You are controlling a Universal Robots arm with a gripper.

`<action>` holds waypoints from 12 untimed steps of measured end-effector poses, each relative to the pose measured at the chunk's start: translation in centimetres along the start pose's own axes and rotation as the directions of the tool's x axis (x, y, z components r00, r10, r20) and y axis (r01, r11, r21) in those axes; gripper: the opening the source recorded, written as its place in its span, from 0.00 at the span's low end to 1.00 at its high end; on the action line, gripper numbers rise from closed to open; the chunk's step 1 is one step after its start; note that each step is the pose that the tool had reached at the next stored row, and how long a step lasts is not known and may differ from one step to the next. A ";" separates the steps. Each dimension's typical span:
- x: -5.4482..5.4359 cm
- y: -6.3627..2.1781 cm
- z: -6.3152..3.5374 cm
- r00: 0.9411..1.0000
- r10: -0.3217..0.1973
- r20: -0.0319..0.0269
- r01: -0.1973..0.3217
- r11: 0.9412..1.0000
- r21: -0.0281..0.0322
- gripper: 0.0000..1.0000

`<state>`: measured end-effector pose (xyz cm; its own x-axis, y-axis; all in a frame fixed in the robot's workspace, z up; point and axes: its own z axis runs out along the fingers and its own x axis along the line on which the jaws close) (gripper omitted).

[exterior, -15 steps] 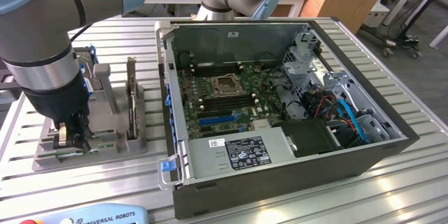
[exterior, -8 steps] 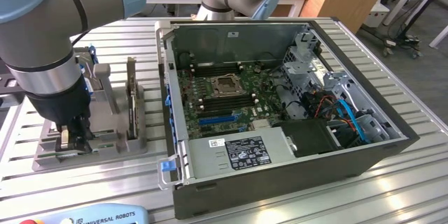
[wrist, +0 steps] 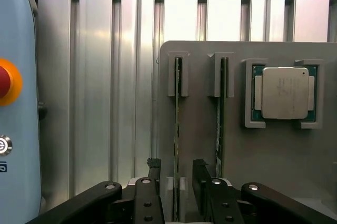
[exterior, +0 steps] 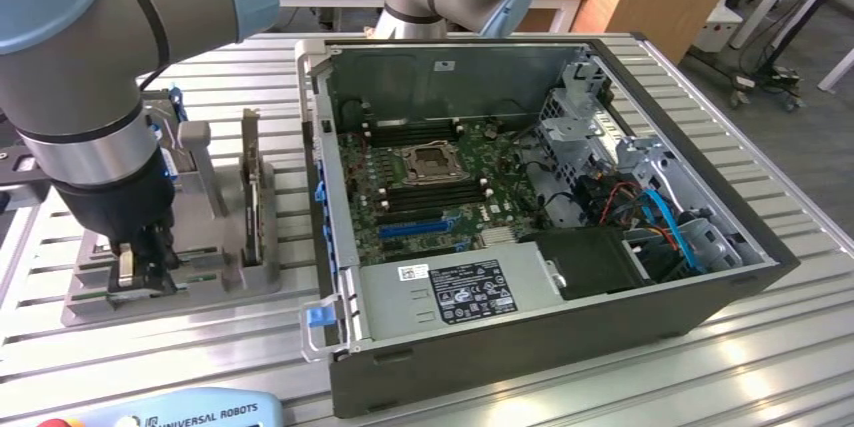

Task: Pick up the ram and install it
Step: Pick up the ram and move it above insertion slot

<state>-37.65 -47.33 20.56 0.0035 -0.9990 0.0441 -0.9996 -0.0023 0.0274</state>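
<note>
Two rams stand on edge in slots of a grey holder (wrist: 274, 150). My gripper (wrist: 177, 170) is down over the holder with its black fingers (wrist: 202, 174) on either side of one ram (wrist: 177, 124), a small gap showing on each side, so it is open and not clamped. The other ram (wrist: 220, 124) stands parallel beside it. In the exterior view the gripper (exterior: 140, 269) sits low at the holder (exterior: 200, 282) near the exterior view's left, and a ram (exterior: 250, 182) stands upright beside it.
A square silver processor (wrist: 284, 92) lies in a corner pocket of the holder. The open computer case (exterior: 534, 197) with motherboard and empty socket (exterior: 427, 162) stands to the exterior view's right. A teach pendant (exterior: 174, 412) with a red button (wrist: 5, 82) lies near the holder.
</note>
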 end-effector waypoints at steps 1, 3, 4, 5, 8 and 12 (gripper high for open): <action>0.0 0.00 0.08 1.000 0.000 0.000 0.000 1.000 0.000 0.38; 0.0 0.01 0.14 1.000 0.000 0.000 0.000 1.000 0.000 0.38; 0.0 0.01 0.14 1.000 0.000 0.000 0.000 1.000 0.000 0.38; 0.0 0.01 0.14 1.000 0.000 0.000 0.000 1.000 0.000 0.38; 0.0 0.00 0.16 1.000 0.000 0.000 0.000 1.000 0.000 0.38; 0.0 0.00 0.16 1.000 0.000 0.000 0.000 1.000 0.000 0.36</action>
<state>-37.66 -47.33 20.40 0.0035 -0.9990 0.0443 -0.9996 -0.0023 0.0276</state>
